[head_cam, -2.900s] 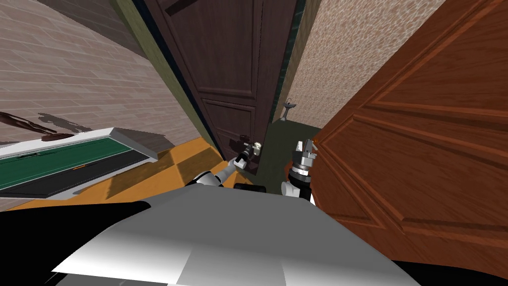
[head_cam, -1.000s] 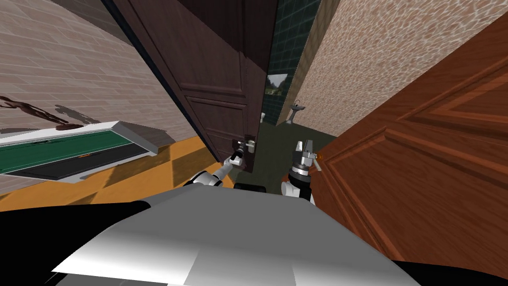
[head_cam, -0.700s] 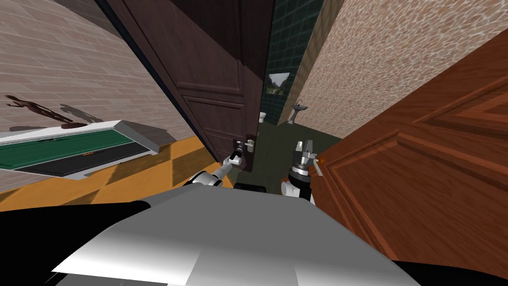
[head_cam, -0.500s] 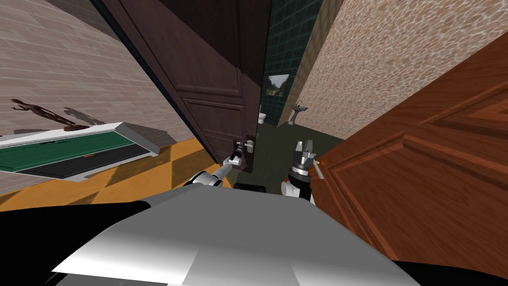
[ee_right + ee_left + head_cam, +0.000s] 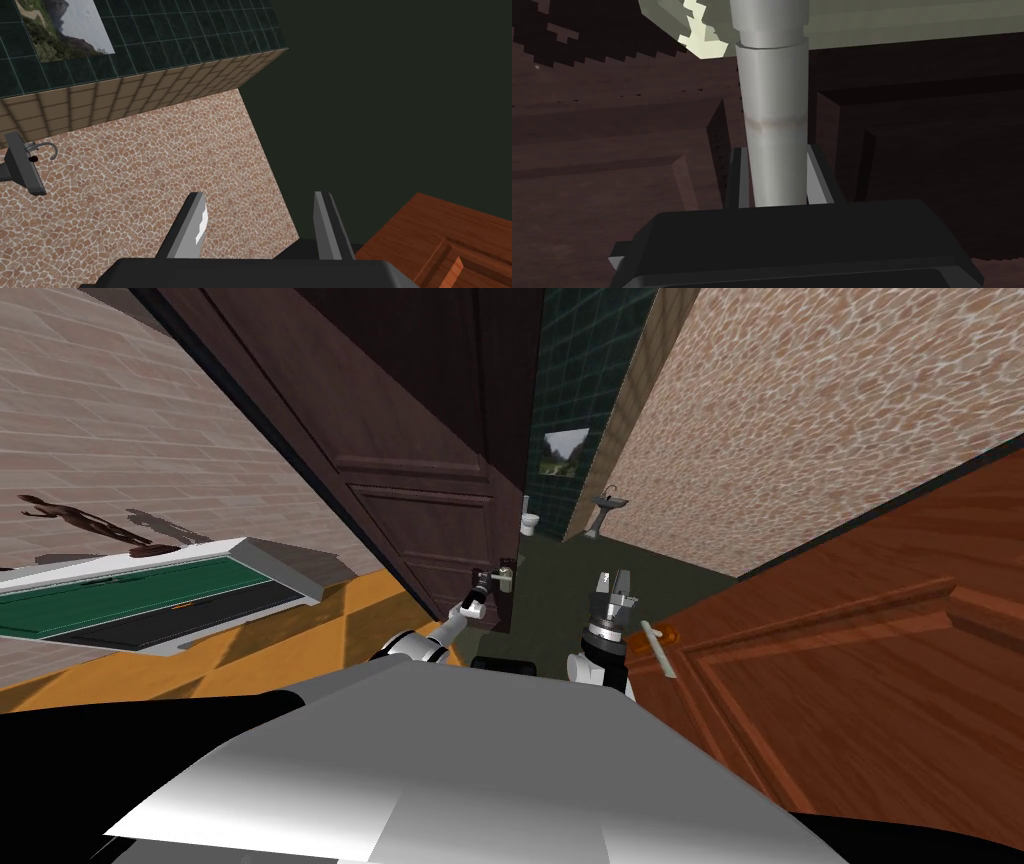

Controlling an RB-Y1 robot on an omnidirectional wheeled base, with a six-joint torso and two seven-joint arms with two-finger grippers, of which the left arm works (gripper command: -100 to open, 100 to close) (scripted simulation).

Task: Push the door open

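Dark brown door (image 5: 400, 418) stands ajar at 11 o'clock. Left gripper (image 5: 774, 157) is clamped on its grey lever handle (image 5: 769, 100), likely for purchase at the free edge. Right gripper (image 5: 260, 197), at 1 o'clock, has its fingers spread and holds nothing.

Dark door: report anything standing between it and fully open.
Nothing visible right behind the dark door, whose handle the left hand grips. A toilet stands farther back past its edge; whether the swing reaches it, I cannot tell.
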